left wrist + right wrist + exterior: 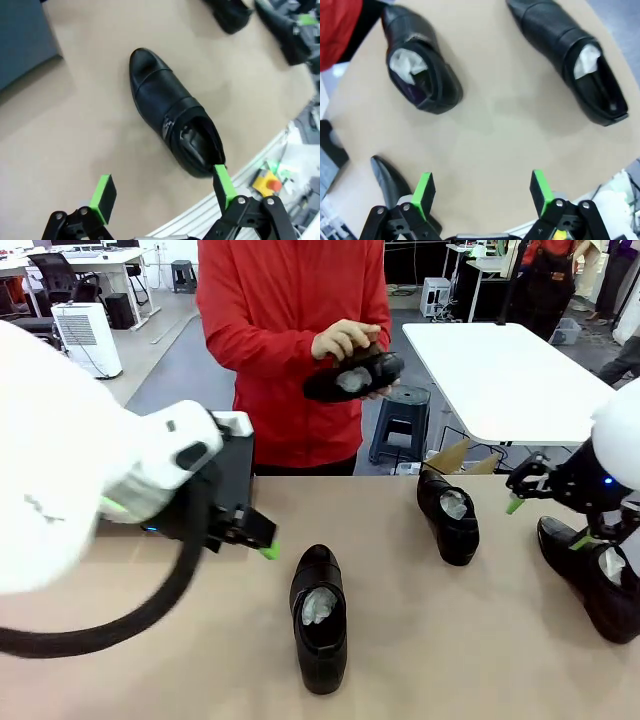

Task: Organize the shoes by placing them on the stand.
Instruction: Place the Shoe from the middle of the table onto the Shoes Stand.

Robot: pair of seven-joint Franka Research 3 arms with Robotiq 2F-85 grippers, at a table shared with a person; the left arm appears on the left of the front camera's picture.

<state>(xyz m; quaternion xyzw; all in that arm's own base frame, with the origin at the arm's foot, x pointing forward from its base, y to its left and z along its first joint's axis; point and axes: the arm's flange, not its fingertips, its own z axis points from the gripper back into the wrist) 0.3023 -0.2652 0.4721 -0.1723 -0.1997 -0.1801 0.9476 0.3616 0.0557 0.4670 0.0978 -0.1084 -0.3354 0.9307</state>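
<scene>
Three glossy black shoes lie on the tan table (400,680): one in the middle (318,620), one further back to the right (450,515) and one at the right edge (590,580), each with white paper inside. A person in red holds another shoe (355,375) in both hands above the far edge. The black stand (235,475) sits behind my left arm. My left gripper (258,538) is open, hovering just left of the middle shoe (170,112), its fingers (104,192) empty. My right gripper (548,522) hangs open between the two right-hand shoes (420,65) (570,55).
The near table edge and a yellow box with a red button (267,182) lie close behind the middle shoe's heel. The stand's dark corner (20,40) is to the left. A white table (500,370) and a stool (400,425) stand beyond the far edge.
</scene>
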